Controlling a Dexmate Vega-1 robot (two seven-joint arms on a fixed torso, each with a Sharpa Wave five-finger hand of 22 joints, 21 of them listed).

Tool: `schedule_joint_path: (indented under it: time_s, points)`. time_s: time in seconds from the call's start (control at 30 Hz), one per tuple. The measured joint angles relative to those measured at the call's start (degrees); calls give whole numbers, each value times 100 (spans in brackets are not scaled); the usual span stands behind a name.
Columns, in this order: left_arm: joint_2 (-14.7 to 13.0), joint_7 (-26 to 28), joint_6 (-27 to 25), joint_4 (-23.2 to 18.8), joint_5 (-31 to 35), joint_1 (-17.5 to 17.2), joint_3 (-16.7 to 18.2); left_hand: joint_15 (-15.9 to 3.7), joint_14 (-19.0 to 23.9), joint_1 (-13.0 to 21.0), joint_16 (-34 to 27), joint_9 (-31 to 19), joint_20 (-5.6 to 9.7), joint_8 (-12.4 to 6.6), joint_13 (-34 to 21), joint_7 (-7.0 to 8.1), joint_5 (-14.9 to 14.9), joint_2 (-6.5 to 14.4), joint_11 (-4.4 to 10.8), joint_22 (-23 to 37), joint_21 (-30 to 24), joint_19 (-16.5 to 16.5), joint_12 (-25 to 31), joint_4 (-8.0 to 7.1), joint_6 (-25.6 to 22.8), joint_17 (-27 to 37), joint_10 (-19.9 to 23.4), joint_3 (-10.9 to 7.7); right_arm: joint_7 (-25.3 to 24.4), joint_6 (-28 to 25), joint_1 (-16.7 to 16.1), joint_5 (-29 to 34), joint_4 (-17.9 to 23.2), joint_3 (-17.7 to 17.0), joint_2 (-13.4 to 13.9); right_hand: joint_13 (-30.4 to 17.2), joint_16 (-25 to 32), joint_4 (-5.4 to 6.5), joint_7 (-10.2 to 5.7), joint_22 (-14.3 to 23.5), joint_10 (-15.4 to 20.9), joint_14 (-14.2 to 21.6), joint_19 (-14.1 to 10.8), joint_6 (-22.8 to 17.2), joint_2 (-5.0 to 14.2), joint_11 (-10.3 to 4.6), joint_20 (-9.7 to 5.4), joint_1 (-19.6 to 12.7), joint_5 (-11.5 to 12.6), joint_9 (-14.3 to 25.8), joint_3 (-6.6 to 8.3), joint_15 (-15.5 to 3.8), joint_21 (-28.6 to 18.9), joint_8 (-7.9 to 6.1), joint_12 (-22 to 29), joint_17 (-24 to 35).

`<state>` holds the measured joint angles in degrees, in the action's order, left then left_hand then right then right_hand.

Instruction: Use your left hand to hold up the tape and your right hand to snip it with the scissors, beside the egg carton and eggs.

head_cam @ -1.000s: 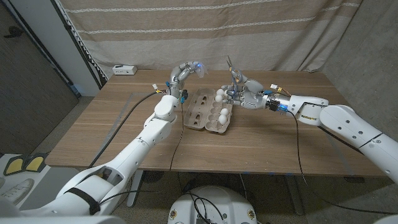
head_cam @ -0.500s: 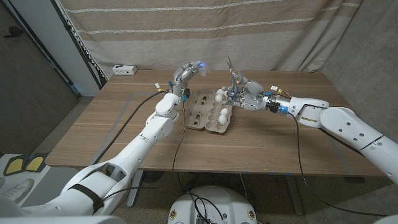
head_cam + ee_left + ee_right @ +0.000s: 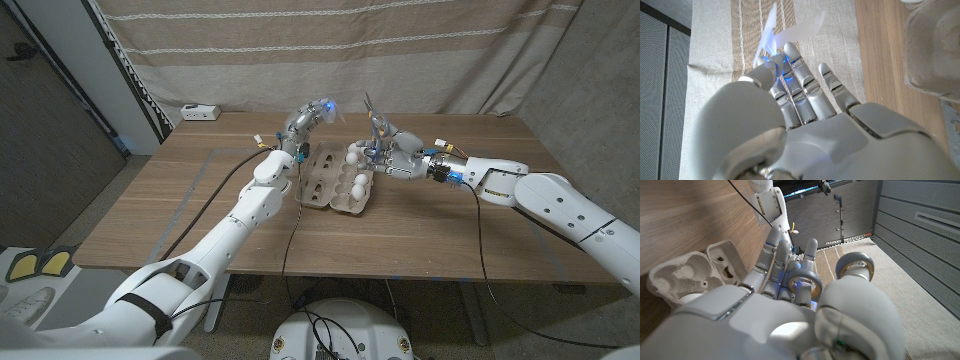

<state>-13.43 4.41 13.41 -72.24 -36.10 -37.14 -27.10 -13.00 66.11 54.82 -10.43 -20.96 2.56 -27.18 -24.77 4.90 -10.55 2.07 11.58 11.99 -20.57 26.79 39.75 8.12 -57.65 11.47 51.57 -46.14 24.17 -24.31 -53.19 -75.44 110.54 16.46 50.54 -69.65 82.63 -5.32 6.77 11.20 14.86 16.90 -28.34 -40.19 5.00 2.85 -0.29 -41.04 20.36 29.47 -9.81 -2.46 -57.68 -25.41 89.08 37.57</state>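
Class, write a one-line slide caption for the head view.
Left hand holds up tape while right hand raises scissors beside the open egg carton and eggs.

No readable text, labels, brands or numbers in any view. Nothing legible on the egg carton [image 3: 334, 178], the arms or the white box [image 3: 200, 112] at the table's far left corner, around 11 o'clock from the carton; too small to tell any print.
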Motion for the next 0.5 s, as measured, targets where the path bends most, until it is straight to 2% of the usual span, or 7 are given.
schedule_joint_path:
  time_s: [0.1,0.2,0.5]
  points:
    - [20,-51,36,17,-33,0,-5,0,0,-59,0,-196,0,-94,-1,-72,0,111,-7,-43,0,0,305,-33,174,-50,-255,38,7,-5,0,0,4,8,7,0,0,0,0,0,0,0,0,0,22,0,0,-22,0,4,0,0,0,0,0,19]
    - [32,-103,83,29,-57,0,-14,0,0,-57,0,-375,0,-188,-2,-91,0,216,26,-70,0,0,392,10,253,-82,-398,122,9,-18,0,0,8,14,13,0,0,0,0,0,0,0,0,0,22,0,0,-22,0,16,0,0,0,22,13,24]
    - [55,-249,124,33,-151,-9,-21,0,1,-61,0,-657,0,-335,-33,-143,11,340,6,-81,0,0,393,3,452,-82,-482,225,33,-54,36,7,9,45,21,-27,0,0,11,0,11,0,0,-11,22,-11,0,-22,-18,15,0,1,0,24,36,26]
